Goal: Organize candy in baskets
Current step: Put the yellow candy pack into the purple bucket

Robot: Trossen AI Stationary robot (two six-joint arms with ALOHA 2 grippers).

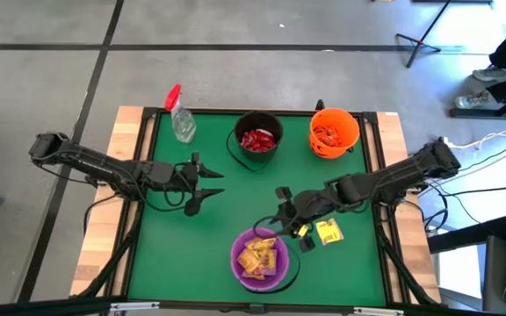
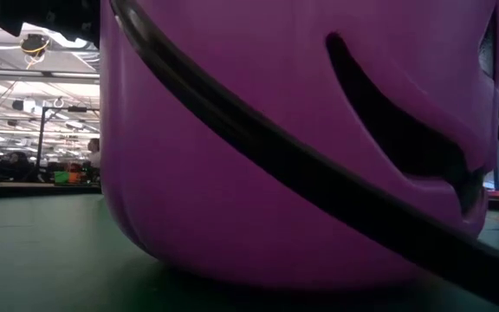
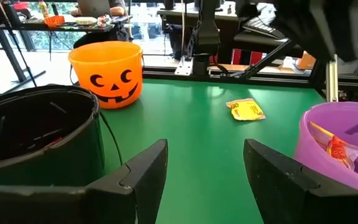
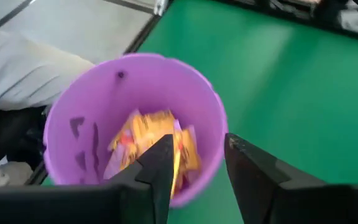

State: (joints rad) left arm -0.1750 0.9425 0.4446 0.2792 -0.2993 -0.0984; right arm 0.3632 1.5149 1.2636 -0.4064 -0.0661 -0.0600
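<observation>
The yellow candy packets (image 4: 151,144) lie heaped inside the purple bucket (image 1: 235,254), directly beneath the right gripper (image 4: 194,155), which hangs over the bucket's rim. In the right wrist view its two dark fingers (image 4: 157,165) stand apart with a clear gap and nothing between them, so that gripper is released and empty. One more yellow packet (image 1: 328,232) lies flat on the green mat (image 1: 218,254) just beside the right gripper, on the side away from the left arm and outside the bucket; the left wrist view shows the same packet well ahead of the left gripper's fingers.

Farther from the right gripper, toward the far edge of the table, stand the other two buckets. The black bucket (image 1: 240,151) holds red packets (image 1: 258,139), and the orange bucket (image 1: 345,130), with a jack-o'-lantern face on its wall, holds orange-red packets (image 1: 327,134). The two stand near each other but apart.

The left gripper (image 1: 207,184) hovers over the bare mat, nearer the black bucket than the purple one. Its fingers (image 3: 145,171) are spread wide with nothing in them. In its wrist view the black bucket stands just beside one finger and the purple bucket just beside the other.

A clear spray bottle with a red trigger (image 1: 181,118) lies at the far edge of the mat, beyond the left gripper and beside the black bucket.

From table height the purple bucket's wall and its dark handle (image 2: 319,195) fill nearly the whole view.
</observation>
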